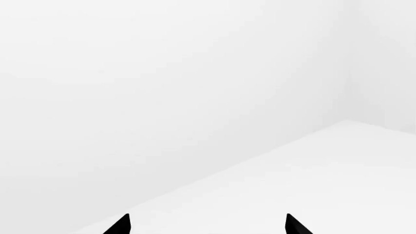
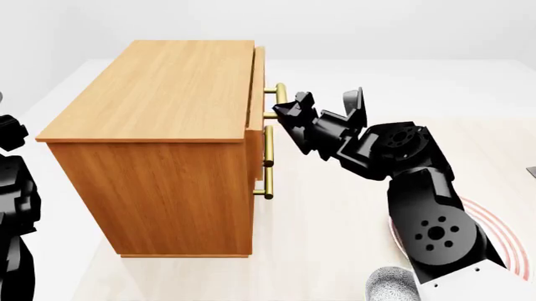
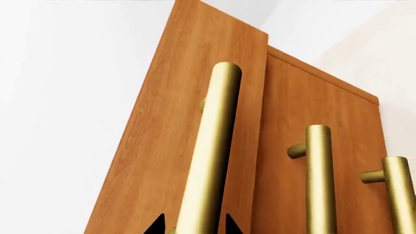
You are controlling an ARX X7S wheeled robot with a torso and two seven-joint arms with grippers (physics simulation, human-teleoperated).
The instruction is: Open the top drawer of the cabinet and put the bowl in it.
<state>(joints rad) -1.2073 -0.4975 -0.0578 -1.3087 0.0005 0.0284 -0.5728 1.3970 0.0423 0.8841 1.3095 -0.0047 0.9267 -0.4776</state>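
The orange-brown cabinet stands left of centre in the head view, its drawers facing right. The top drawer sticks out a little past the two lower fronts; in the right wrist view its front stands proud of them. My right gripper is shut on that drawer's brass bar handle, a black fingertip on either side of the bar. The grey-blue speckled bowl shows at the bottom edge, partly cut off. My left gripper is open and holds nothing, facing white surfaces.
A white plate with red rings lies on the pale floor behind my right forearm, near the bowl. Two lower brass handles sit beside the held one. The left arm hangs at the left edge, beside the cabinet.
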